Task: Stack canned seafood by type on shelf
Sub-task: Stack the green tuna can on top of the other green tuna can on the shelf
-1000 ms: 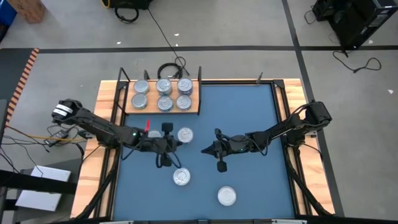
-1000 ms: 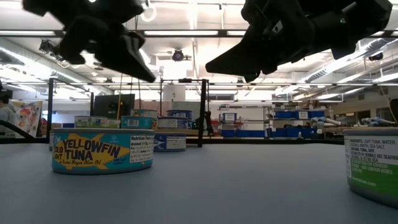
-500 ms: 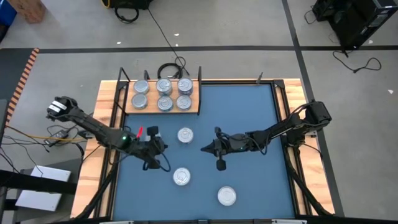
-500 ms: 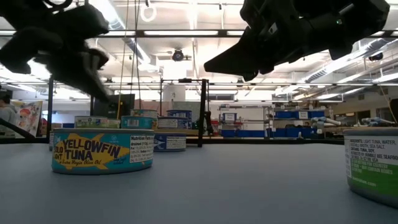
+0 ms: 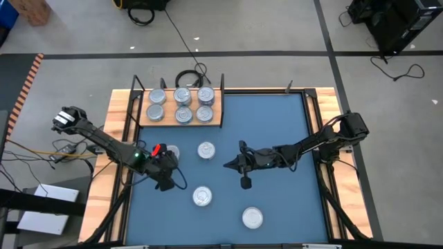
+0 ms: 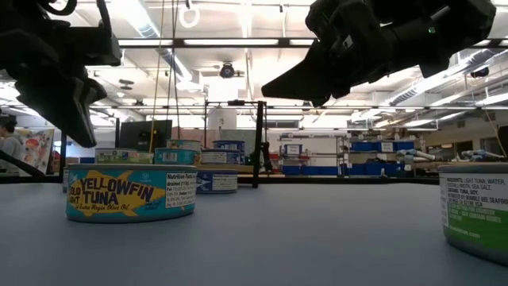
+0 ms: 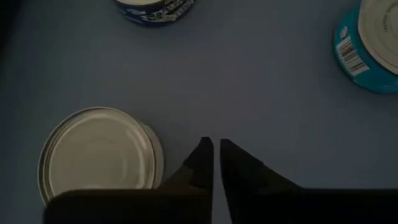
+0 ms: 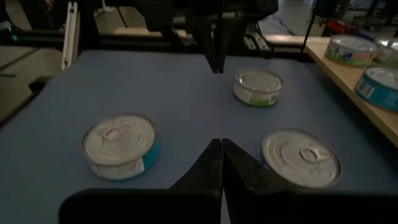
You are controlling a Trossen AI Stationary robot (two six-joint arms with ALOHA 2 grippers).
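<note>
Blue mat holds four loose tins; six sit on shelf; rigid, slick, fairly heavy; grip across rim; left gripper and right gripper jaws pressed together, empty.

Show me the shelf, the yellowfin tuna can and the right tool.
shelf [image 5: 214, 120], high view, bare right end of the board
yellowfin tuna can [image 6: 131, 193], low view, yellow label on its side
right tool [image 5: 227, 166], high view, closed fingertips above the mat

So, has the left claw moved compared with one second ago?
Yes. In the high view the left claw has pulled back toward the mat's left edge, away from the loose tin.
</note>
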